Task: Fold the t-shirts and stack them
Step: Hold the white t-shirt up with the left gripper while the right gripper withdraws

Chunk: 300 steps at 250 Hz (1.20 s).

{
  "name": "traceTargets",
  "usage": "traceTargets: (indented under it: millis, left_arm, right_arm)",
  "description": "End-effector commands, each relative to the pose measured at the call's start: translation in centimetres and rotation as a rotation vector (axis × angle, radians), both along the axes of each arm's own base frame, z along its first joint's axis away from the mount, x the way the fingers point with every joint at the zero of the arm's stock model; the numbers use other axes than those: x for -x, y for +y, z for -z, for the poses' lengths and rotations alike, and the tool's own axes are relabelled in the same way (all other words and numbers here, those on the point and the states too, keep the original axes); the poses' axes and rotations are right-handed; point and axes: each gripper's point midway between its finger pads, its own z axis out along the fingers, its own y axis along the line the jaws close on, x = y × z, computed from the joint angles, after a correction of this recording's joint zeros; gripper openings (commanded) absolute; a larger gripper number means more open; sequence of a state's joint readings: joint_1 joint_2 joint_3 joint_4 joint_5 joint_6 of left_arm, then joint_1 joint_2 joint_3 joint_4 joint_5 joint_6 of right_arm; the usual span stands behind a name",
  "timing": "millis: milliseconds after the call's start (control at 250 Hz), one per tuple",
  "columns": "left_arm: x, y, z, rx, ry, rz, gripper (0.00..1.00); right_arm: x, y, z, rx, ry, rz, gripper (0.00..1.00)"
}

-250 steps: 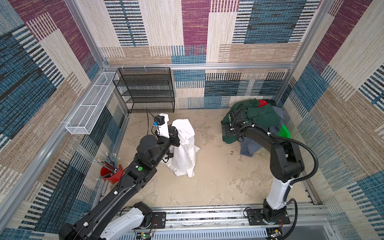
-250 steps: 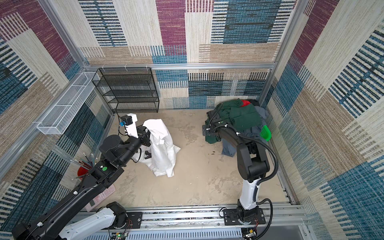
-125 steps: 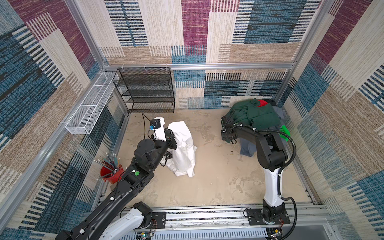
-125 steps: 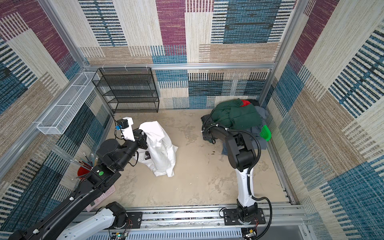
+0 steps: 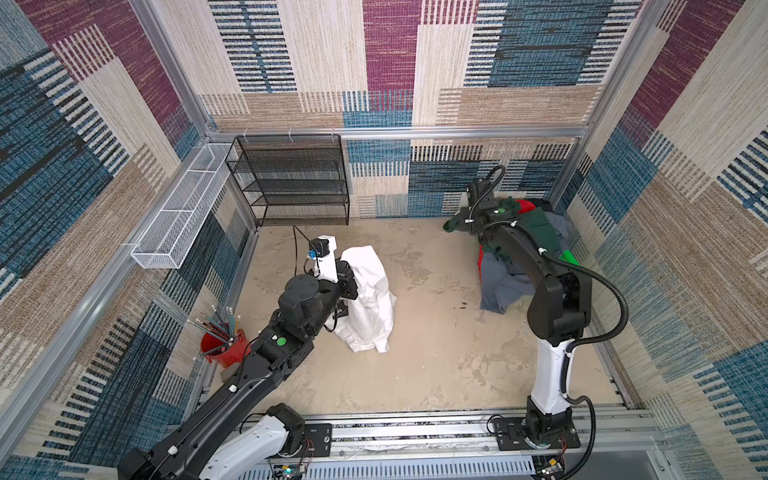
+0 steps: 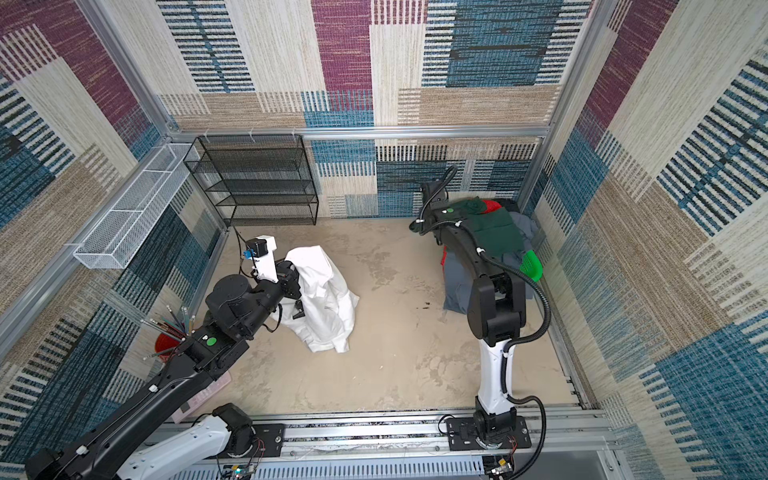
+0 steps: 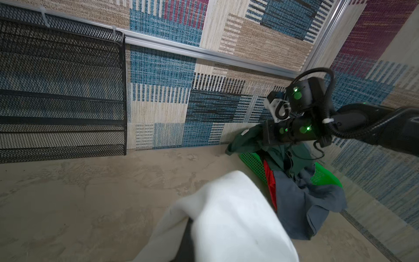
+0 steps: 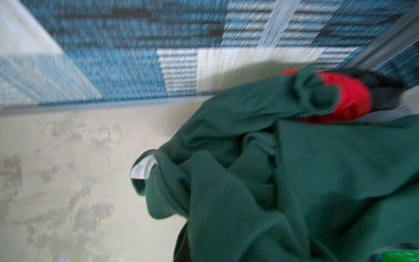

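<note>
A white t-shirt (image 5: 370,299) (image 6: 324,299) hangs bunched from my left gripper (image 5: 351,276) (image 6: 293,276), which is shut on its upper folds; its lower end rests on the table at left of centre. In the left wrist view the white t-shirt (image 7: 226,215) hides the fingers. At the back right, a dark green t-shirt (image 5: 536,228) (image 8: 294,181), a grey-blue t-shirt (image 5: 503,282) and a red t-shirt (image 5: 525,205) are heaped over a bright green basket (image 5: 569,259). My right gripper (image 5: 462,222) (image 7: 260,136) is shut on an edge of the dark green t-shirt, pulling it out to the left.
A black mesh rack (image 5: 295,183) stands against the back wall. A white wire basket (image 5: 178,224) hangs on the left wall. A red cup with pencils (image 5: 222,347) sits at the table's left edge beside my left arm. Patterned walls close in three sides.
My right gripper has shut on the dark green t-shirt and risen toward the back wall, dragging that edge up. The left gripper and white t-shirt have barely moved.
</note>
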<state>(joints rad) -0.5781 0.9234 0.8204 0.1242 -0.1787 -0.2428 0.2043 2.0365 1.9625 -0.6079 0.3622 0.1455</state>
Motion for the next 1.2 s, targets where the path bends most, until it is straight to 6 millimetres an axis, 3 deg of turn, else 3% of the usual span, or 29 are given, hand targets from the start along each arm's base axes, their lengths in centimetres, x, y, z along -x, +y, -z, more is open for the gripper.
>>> traceTargets:
  millis: [0,64,160,264,280,296,340,348,356,424,556,860,1088,1196]
  left_arm:
    - [-0.1,-0.6,-1.2,0.059,-0.040,0.025,0.00]
    - [-0.2,-0.8,-0.9,0.060,-0.039,0.032,0.00]
    - [-0.5,-1.1,-0.6,0.039,-0.030,0.036,0.00]
    - [-0.6,-1.2,-0.3,0.013,-0.017,0.040,0.00]
    - [-0.6,-1.2,-0.3,0.012,-0.019,0.039,0.00]
    - [-0.6,-1.2,-0.4,0.014,-0.020,0.038,0.00]
    - [-0.6,-1.2,-0.4,0.017,-0.021,0.038,0.00]
    - [-0.6,-1.2,-0.4,0.017,-0.021,0.037,0.00]
    - [-0.7,-1.2,-0.4,0.017,-0.021,0.037,0.00]
    - [-0.7,-1.2,-0.6,0.022,-0.024,0.039,0.00]
    - [-0.9,-1.3,-0.8,0.022,-0.019,0.037,0.00]
    - [-1.0,-0.8,-1.9,0.033,-0.019,0.007,0.00]
    - [-0.4,-0.1,-3.6,0.030,-0.031,-0.010,0.00]
    - [-0.3,-0.1,-4.2,0.019,-0.029,-0.002,0.00]
  right_arm:
    - [0.7,-5.9,-3.4,0.052,-0.058,0.148,0.00]
    - [1.4,-10.4,-3.9,0.082,-0.078,0.271,0.00]
    - [2.7,-15.9,-1.7,0.091,-0.041,0.407,0.00]
    - [3.8,-17.8,2.4,0.047,0.032,0.436,0.02]
    - [3.9,-17.7,3.0,0.038,0.043,0.429,0.09]
    - [4.0,-17.5,3.4,0.030,0.053,0.419,0.22]
    - [4.3,-16.7,4.7,0.003,0.073,0.382,0.87]
    - [4.3,-16.5,4.8,-0.005,0.070,0.376,0.97]
    - [4.4,-16.3,4.9,-0.012,0.068,0.369,1.00]
    - [5.1,-14.4,4.8,-0.073,0.010,0.296,0.98]
    - [7.1,-10.0,2.2,-0.100,-0.126,0.170,0.99]
    - [12.0,-2.0,0.2,-0.248,-0.152,-0.020,0.99]
    - [16.1,0.7,0.5,-0.374,-0.153,-0.085,0.99]
    - [17.2,0.1,1.0,-0.358,-0.133,-0.062,0.98]
